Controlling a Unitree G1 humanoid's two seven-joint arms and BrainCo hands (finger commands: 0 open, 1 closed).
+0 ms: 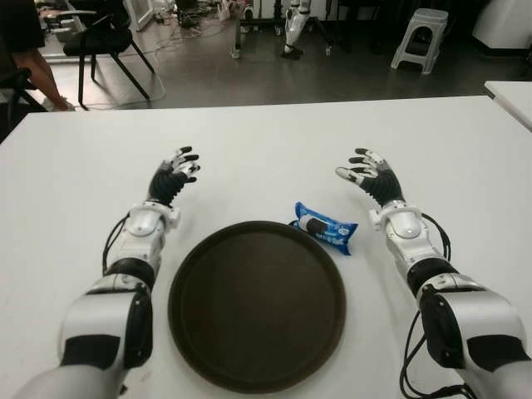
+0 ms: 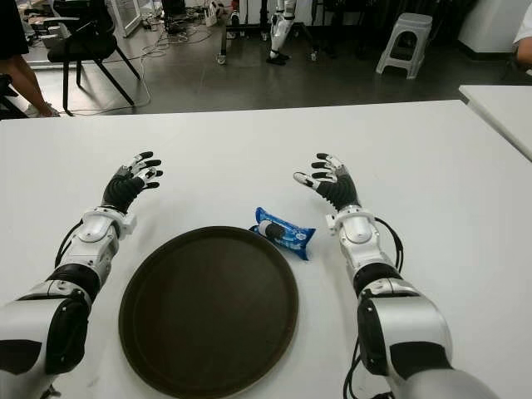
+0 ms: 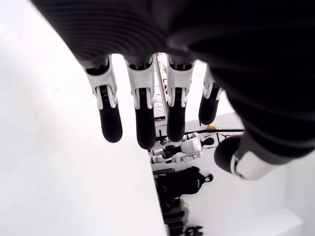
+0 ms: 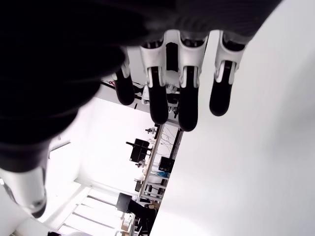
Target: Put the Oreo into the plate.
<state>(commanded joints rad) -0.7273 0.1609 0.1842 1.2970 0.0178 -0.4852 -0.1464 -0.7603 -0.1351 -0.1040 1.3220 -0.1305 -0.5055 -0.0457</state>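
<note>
A blue Oreo packet [image 1: 325,228] lies on the white table [image 1: 266,141], just beyond the far right rim of the round dark brown plate [image 1: 257,303]. The plate holds nothing. My right hand [image 1: 366,174] hovers to the right of the packet and a little farther back, fingers spread, holding nothing. My left hand [image 1: 178,169] shows on the other side, beyond the plate's left rim, also with fingers spread and nothing in them. The wrist views show extended fingers [image 4: 188,105], bare table and the room beyond.
A second white table's corner [image 1: 511,96] shows at the far right. Beyond the table's far edge are a black chair [image 1: 104,41], a grey stool [image 1: 420,37] and a person's leg [image 1: 37,71] at the far left.
</note>
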